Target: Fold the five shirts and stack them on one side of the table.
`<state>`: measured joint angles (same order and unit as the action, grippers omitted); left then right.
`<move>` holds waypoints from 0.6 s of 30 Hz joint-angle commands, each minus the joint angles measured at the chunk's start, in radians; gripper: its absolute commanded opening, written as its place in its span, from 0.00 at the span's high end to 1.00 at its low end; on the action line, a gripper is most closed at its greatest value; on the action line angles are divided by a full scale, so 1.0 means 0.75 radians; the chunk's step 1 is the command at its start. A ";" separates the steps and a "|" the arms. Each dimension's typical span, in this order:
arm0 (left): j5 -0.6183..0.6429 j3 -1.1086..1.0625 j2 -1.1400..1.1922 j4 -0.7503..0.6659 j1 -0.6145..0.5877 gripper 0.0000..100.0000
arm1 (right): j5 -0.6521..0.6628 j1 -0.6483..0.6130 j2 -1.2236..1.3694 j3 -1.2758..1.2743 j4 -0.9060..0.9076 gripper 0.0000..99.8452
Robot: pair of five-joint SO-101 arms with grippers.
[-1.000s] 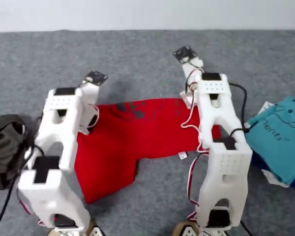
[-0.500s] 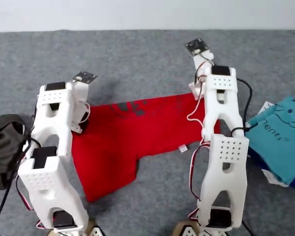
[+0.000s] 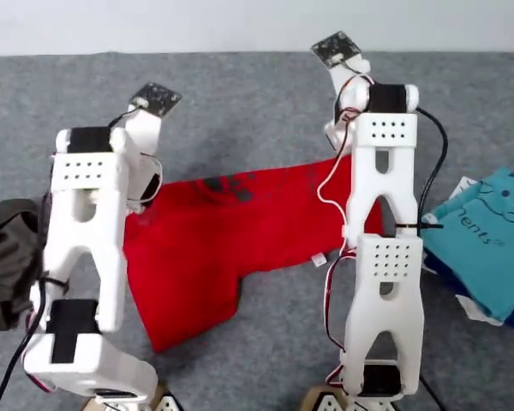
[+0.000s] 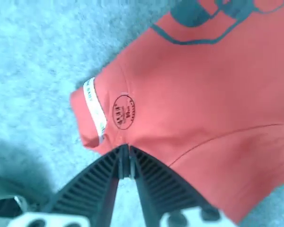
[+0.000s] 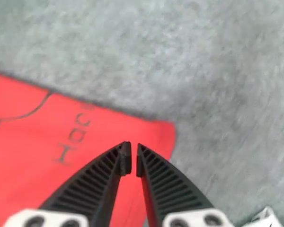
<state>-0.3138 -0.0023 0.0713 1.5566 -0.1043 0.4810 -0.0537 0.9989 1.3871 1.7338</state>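
Red shirt [image 3: 214, 248] btwn dark garment [image 3: 4, 257], teal shirt [image 3: 488, 240]

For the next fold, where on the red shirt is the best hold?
Likely the red shirt's far corners, from above: the labelled corner by the left tool and the square corner by the right tool. Both lie exposed, bare table beyond.

Grey felt tabletop [image 3: 240, 94], white wall [image 3: 240, 26].
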 commanded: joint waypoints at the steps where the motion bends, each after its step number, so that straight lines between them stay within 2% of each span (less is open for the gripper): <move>1: 0.049 0.042 -0.074 0.031 -0.115 0.99 | -0.008 -0.030 -0.030 0.061 0.087 0.97; 6: 0.053 0.048 -0.065 0.023 -0.430 0.99 | -0.006 -0.075 -0.099 0.016 0.087 0.97; 8: 0.000 0.042 -0.057 -0.023 -0.563 0.99 | 0.016 -0.118 -0.150 -0.059 0.089 0.97; 13: -0.090 0.050 0.045 -0.110 -0.820 0.99 | 0.166 -0.240 -0.414 -0.468 0.087 0.98; 18: -0.098 0.050 0.155 -0.158 -0.964 0.99 | 0.229 -0.382 -0.729 -0.966 0.083 0.99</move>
<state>-0.3705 -0.0023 0.1726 1.4661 -0.7779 0.6252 -0.2854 0.6383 0.8408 1.7538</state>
